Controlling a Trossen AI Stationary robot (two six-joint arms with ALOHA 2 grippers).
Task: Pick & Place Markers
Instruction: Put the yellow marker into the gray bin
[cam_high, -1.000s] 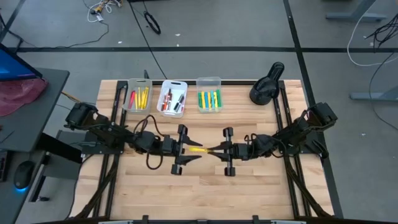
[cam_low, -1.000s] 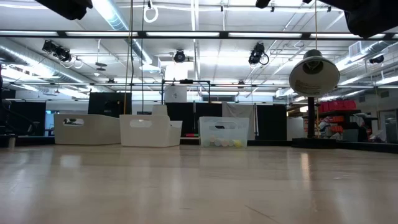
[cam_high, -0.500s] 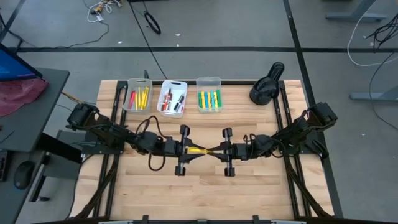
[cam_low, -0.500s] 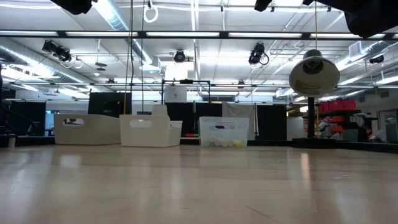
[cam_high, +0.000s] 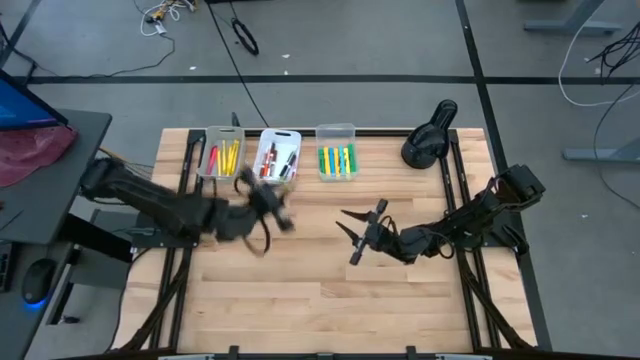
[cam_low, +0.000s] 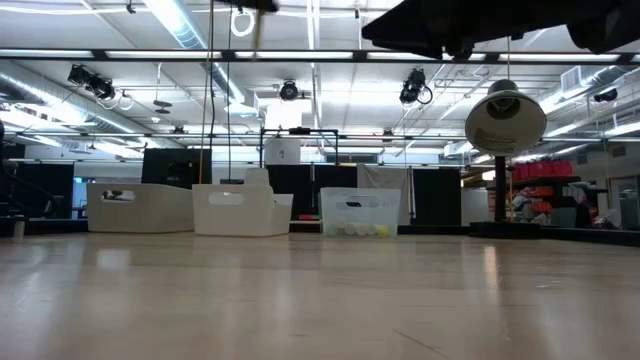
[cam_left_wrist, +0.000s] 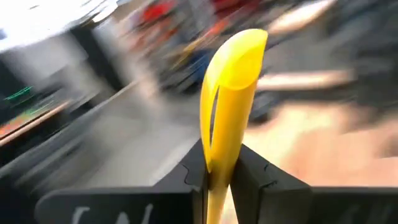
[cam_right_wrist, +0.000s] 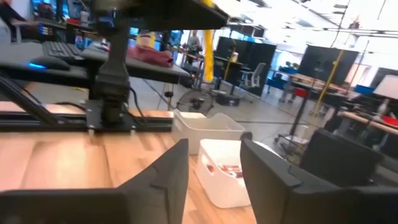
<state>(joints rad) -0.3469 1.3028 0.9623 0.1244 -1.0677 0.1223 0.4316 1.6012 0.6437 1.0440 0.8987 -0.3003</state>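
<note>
My left gripper (cam_high: 272, 207) hangs above the table, close before the white middle bin (cam_high: 278, 157), and is shut on a yellow marker (cam_left_wrist: 227, 106). My right gripper (cam_high: 352, 228) stands open right of the table's middle, pointing toward the left arm, with nothing between its fingers (cam_right_wrist: 168, 180). Three small bins line the far edge. The left bin (cam_high: 222, 152) holds yellow and red markers, the middle one holds red and dark markers, and the right bin (cam_high: 336, 152) holds green and yellow markers. My left gripper pinches the yellow marker's shaft (cam_left_wrist: 216, 163) between its two fingers (cam_left_wrist: 252, 177). The marker runs along the fingers, and most of its length sticks out past the fingertips to its free end (cam_left_wrist: 242, 43). It is lifted clear of the table.
A black lamp-like object (cam_high: 428, 135) stands at the far right corner. The wooden tabletop (cam_high: 320, 310) is bare in front of both arms. Metal rails (cam_high: 180, 180) run along the table's left and right sides.
Both grippers met at the table's middle on the yellow marker. My left gripper shut on it, and my right gripper opened and let go. My left gripper then swung toward the far left bins with the marker, turning as it went.
</note>
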